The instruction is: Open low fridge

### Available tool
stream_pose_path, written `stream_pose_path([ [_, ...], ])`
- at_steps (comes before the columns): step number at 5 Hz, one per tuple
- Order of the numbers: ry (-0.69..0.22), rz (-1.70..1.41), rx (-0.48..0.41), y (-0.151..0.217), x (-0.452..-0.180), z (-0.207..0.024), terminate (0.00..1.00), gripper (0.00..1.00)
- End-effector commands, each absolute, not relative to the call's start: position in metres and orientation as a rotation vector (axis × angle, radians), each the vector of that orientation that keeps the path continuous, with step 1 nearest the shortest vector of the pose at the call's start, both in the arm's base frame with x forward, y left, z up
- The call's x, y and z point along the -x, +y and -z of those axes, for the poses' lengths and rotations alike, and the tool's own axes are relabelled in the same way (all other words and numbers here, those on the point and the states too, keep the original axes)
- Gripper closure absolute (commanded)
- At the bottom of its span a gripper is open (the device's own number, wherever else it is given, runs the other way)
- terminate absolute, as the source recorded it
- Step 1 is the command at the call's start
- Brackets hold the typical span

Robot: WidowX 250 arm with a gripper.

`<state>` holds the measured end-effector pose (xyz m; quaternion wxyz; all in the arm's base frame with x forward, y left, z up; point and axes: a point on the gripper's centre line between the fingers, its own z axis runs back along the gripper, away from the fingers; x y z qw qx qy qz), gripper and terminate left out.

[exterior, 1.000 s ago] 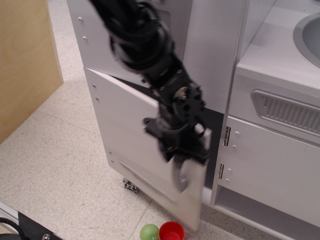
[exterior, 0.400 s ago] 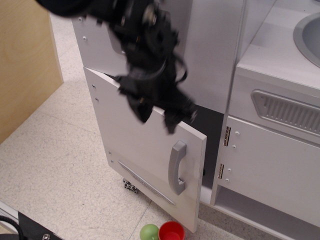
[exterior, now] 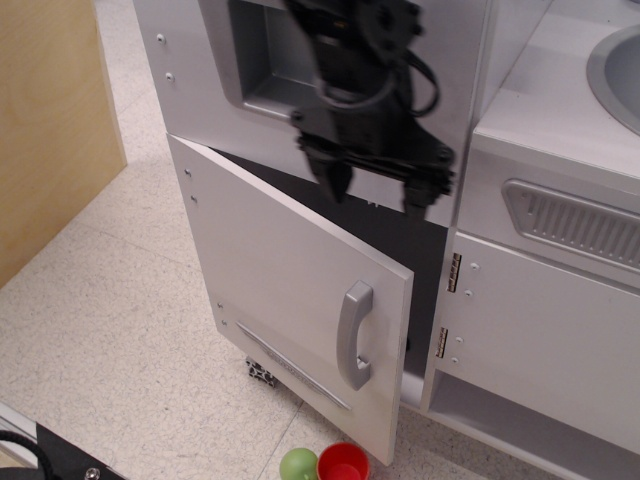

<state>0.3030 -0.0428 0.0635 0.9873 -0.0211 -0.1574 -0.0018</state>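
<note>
The low fridge door (exterior: 285,290) is a flat white panel with a curved silver handle (exterior: 353,335) and a thin grey strip (exterior: 290,365) near its bottom. It stands swung partly open, hinged on the left, with the dark inside (exterior: 410,235) showing behind its right edge. My black gripper (exterior: 375,187) hangs above the door's top edge, clear of the handle, with its two fingers (exterior: 335,178) spread apart and nothing between them.
Above is a white door with a recessed grey dispenser (exterior: 270,60). To the right stands a white cabinet door with side hinges (exterior: 545,320) under a grey vent panel (exterior: 575,225). A green ball (exterior: 297,465) and red cup (exterior: 343,464) lie on the floor. A wooden panel (exterior: 50,120) stands left.
My gripper let go of the silver handle and rose up and to the right, now above the door. The door stays partly open.
</note>
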Motion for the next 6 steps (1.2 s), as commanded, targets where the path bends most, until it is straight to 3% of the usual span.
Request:
stream_pose_path([
  [1, -0.313, 0.024, 0.002, -0.056, -0.321, -0.029, 0.0, 0.0],
  [3, -0.269, 0.033, -0.053, -0.04, -0.304, 0.011, 0.0, 0.0],
  [6, -0.166, -0.006, -0.108, 0.014, -0.252, 0.029, 0.0, 0.0],
])
